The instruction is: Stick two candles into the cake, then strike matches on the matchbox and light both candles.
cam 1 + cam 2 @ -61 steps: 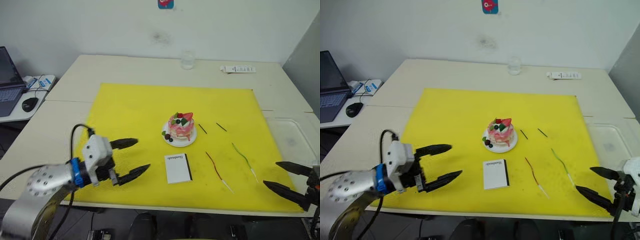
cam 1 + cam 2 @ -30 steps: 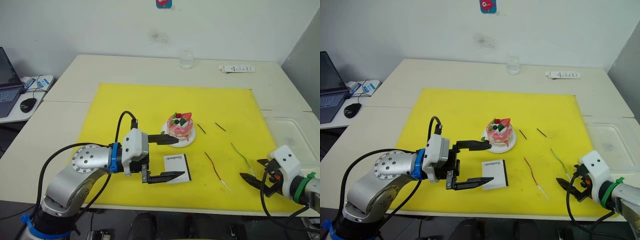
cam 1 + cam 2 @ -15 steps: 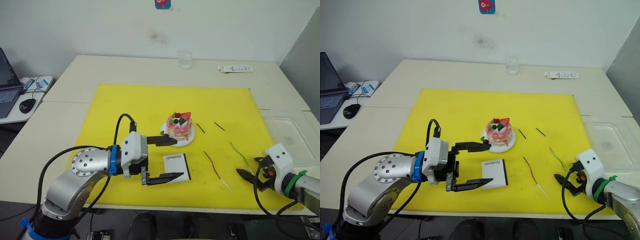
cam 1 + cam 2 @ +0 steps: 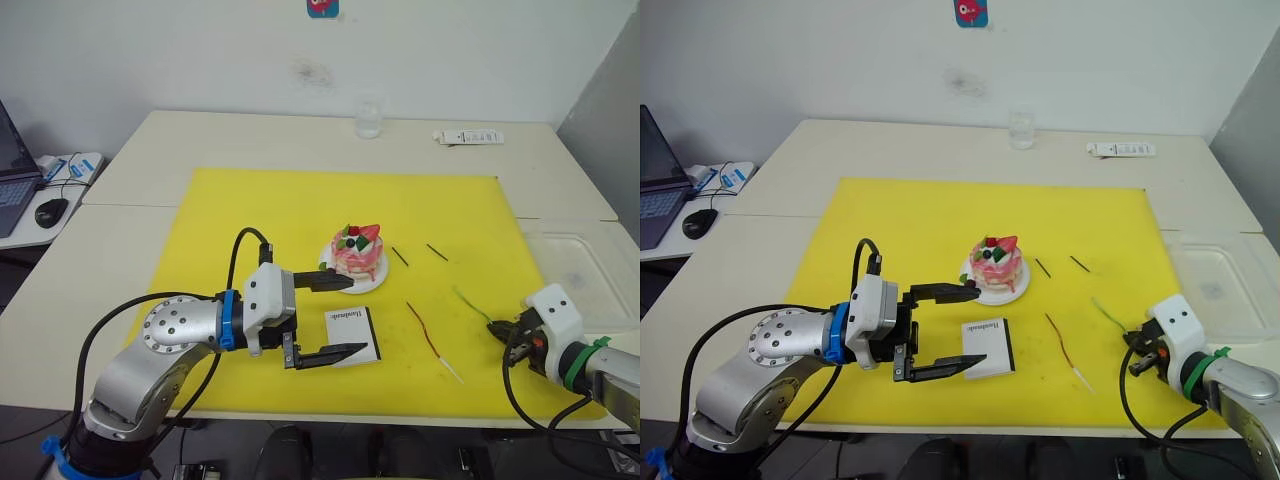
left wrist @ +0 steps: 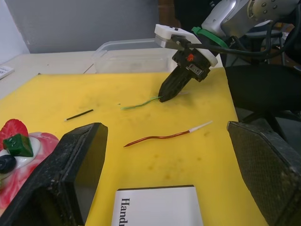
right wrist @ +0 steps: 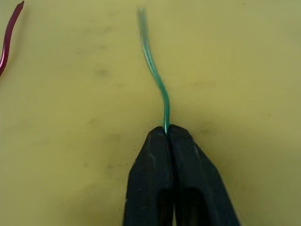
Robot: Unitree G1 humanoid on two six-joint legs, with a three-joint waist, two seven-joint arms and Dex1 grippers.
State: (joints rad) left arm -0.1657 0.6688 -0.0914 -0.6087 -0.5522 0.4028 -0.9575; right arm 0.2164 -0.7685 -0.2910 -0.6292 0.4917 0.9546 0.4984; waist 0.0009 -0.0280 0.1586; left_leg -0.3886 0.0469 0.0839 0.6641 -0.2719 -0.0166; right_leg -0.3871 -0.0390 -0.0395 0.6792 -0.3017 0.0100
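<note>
The pink-and-white cake [image 4: 360,250] sits on its small white plate [image 4: 378,281] in the middle of the yellow mat [image 4: 250,220]. The white matchbox [image 4: 352,335] lies just in front of it. My left gripper [image 4: 358,314] is open, one finger by the plate and the other at the matchbox's near edge. The dark red candle [image 4: 425,328] lies right of the matchbox. My right gripper [image 6: 168,136] is shut on one end of the green candle [image 6: 157,75], which points toward the cake. Two matches [image 4: 400,256] [image 4: 438,252] lie right of the cake.
A clear plastic tray [image 4: 585,275] lies off the mat's right edge, close to my right arm. A glass [image 4: 370,118] and a white tube [image 4: 470,137] stand at the table's far side. A mouse [image 4: 50,210] is on a side desk at left.
Both grippers were already open over the mat two seconds ago. In the last half second my right gripper shut on the green candle's end. The left gripper has held still.
</note>
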